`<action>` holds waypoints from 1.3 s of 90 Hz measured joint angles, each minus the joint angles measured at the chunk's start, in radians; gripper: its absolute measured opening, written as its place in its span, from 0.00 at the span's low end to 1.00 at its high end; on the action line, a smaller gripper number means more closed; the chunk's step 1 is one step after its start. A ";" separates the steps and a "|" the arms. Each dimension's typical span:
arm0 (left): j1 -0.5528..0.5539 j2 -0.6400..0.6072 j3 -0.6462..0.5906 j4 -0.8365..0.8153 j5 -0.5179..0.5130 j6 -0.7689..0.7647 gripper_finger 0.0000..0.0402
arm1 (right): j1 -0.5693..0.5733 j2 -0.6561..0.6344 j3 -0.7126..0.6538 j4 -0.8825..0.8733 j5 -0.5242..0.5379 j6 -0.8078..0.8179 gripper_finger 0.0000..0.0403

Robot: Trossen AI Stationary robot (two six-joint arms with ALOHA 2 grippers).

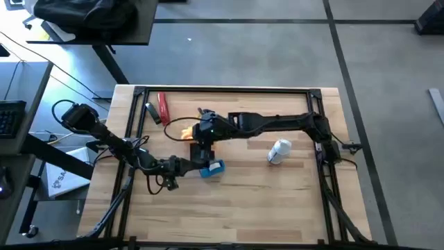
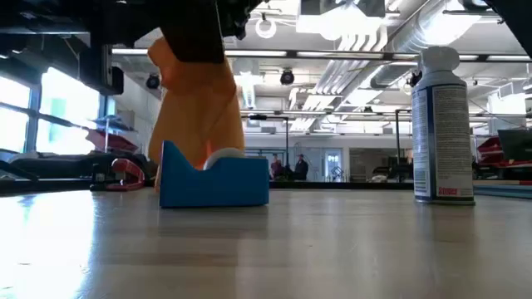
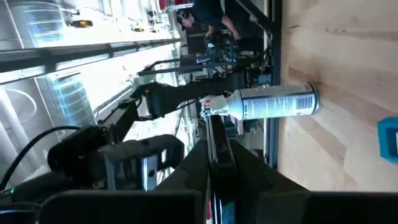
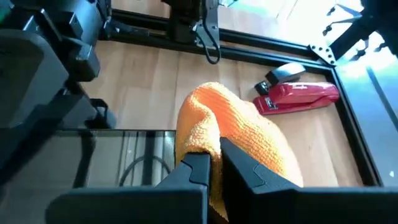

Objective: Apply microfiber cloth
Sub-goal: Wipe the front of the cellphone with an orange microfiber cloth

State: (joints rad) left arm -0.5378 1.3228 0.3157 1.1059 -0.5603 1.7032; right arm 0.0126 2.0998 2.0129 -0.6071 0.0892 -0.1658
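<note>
The orange microfiber cloth (image 4: 233, 134) is bunched between the fingers of my right gripper (image 4: 217, 163), which is shut on it over the table's middle (image 1: 186, 130). In the low view the cloth (image 2: 199, 100) hangs behind a blue block (image 2: 214, 183). Beside the cloth, the flat black phone (image 4: 93, 158) is held off the table, and my left gripper (image 3: 214, 163) is shut on it. That gripper comes in from the table's left (image 1: 189, 167). The cloth lies against the phone's glossy face. My left gripper pinches the thin black phone (image 3: 216, 140) between its two fingers, which close on its flat faces. Its wrist view sees the phone edge-on, standing out ahead of the fingers and clear of the table. My right gripper pinches a bunched fold of the cloth (image 4: 214, 149) between its two fingers, coming from the table's right and slanting down. The cloth bulges ahead of the fingertips and hangs slack below them, beside the phone.
A white spray can (image 1: 279, 151) stands right of centre. A red stapler (image 1: 163, 107) and a small dark clip (image 1: 148, 110) lie at the far left inside the black frame (image 1: 222, 89). The blue block (image 1: 214, 168) sits just near of the grippers.
</note>
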 joint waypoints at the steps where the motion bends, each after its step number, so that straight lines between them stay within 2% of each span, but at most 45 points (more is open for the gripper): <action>1: 0.000 0.000 0.000 0.000 0.001 -0.002 0.04 | 0.000 0.000 0.000 0.001 -0.007 0.000 0.00; 15: -0.001 0.000 0.001 -0.002 0.006 -0.028 0.04 | 0.002 0.001 0.000 0.007 -0.070 -0.025 0.00; 36: -0.001 0.000 0.001 -0.009 0.009 0.015 0.04 | 0.022 0.000 0.000 -0.003 -0.290 -0.054 0.00; 42: 0.000 0.000 0.001 -0.009 0.008 0.023 0.04 | 0.021 0.000 0.000 0.002 -0.322 -0.069 0.00; 47: 0.001 0.000 0.001 -0.006 0.002 0.024 0.04 | 0.020 0.000 0.000 0.007 -0.295 -0.070 0.00; 56: 0.003 0.000 0.001 -0.006 -0.003 0.023 0.04 | 0.011 0.000 0.000 0.009 -0.187 -0.066 0.00; 72: -0.003 0.000 0.001 -0.003 -0.002 0.015 0.04 | -0.031 0.000 0.001 0.012 -0.078 -0.052 0.00; 93: -0.021 0.000 0.001 -0.003 -0.003 -0.021 0.04 | -0.058 -0.012 0.001 -0.015 -0.062 -0.084 0.00; 117: -0.020 0.000 0.003 -0.003 -0.036 -0.026 0.04 | -0.064 -0.110 0.001 -0.148 -0.015 -0.100 0.00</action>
State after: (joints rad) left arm -0.5579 1.3228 0.3187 1.1029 -0.5960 1.6774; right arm -0.0509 1.9901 2.0135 -0.7553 0.0740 -0.2660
